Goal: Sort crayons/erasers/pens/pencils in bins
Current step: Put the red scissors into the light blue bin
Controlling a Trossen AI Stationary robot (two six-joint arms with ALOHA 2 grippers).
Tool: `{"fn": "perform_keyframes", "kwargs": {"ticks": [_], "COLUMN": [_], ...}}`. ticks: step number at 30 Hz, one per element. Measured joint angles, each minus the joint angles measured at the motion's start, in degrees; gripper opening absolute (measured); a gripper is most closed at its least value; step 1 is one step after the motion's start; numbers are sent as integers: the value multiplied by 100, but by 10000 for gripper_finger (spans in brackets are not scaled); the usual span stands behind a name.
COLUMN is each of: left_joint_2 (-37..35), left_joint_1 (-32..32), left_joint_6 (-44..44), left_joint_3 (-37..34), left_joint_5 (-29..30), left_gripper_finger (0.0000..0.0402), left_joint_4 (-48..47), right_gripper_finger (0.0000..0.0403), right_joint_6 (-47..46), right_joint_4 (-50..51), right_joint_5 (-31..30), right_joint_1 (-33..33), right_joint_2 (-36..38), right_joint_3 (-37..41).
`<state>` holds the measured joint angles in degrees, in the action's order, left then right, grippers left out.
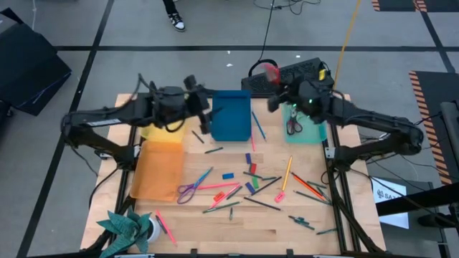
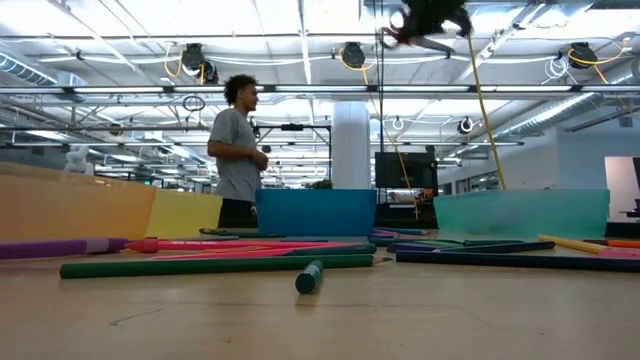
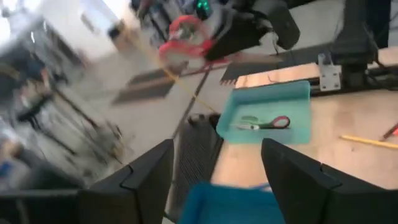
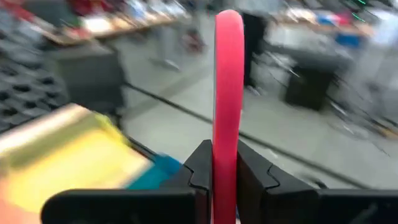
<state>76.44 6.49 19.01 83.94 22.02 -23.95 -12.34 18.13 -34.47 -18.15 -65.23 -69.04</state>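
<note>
Right hand (image 4: 225, 177), upper right of the high view, is pinching a pair of red-handled scissors (image 4: 227, 81) by its lower end; slippage seems unlikely. Left hand (image 3: 214, 174) is hanging spread over the blue bin (image 1: 231, 115).

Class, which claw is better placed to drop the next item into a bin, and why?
The right claw: it is shut on a pair of red-handled scissors and sits raised near the teal bin. The left claw is open and empty by the blue bin.
</note>
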Motion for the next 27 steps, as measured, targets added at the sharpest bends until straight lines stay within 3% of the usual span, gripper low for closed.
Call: {"fn": "perform_keyframes", "kwargs": {"ticks": [7, 14, 23, 27], "left_joint_2": [-345, -530, -567, -629], "left_joint_1": [403, 450, 767, 737], "left_joint_6": [-1373, -1460, -1655, -1740], "left_joint_3": [9, 87, 533, 540], "left_joint_5": [-83, -372, -1338, -1450], "left_gripper_finger": [250, 251, 251, 251], "left_joint_4": [-783, -292, -239, -644], "right_gripper_finger": [28, 28, 32, 30], "right_joint_6": [-666, -669, -833, -788], "right_joint_4": [1932, 2011, 2025, 1921], "right_joint_5": [50, 947, 919, 916], "right_joint_1": [-1065, -1421, -1800, -2124], "right_joint_2": [340, 460, 474, 470], "right_joint_3": [81, 475, 1121, 1734]}}
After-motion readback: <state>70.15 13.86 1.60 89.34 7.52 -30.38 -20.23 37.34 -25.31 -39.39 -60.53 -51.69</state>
